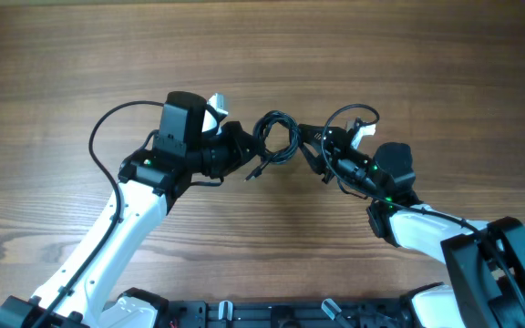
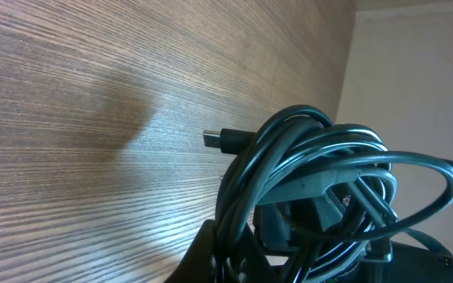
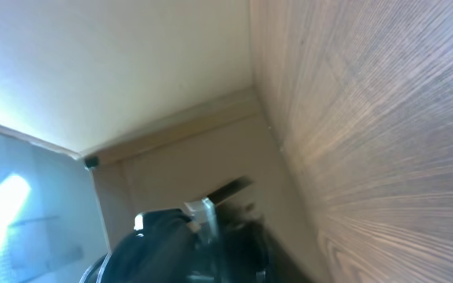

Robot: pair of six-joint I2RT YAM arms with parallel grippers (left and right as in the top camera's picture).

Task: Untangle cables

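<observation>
The cables are a small knotted black coil held well above the wooden table, between the two grippers. My left gripper is shut on the coil's left side. In the left wrist view the coil fills the right half, its strands are pinched between my fingers, and a plug end sticks out to the left. My right gripper sits at the coil's right edge with its fingers apart. The right wrist view shows a blurred dark mass low down.
The tabletop runs bare around the arms. Thicker black arm wires loop by the left arm and above the right wrist. The arm bases stand at the near edge. A pale wall lies beyond the table.
</observation>
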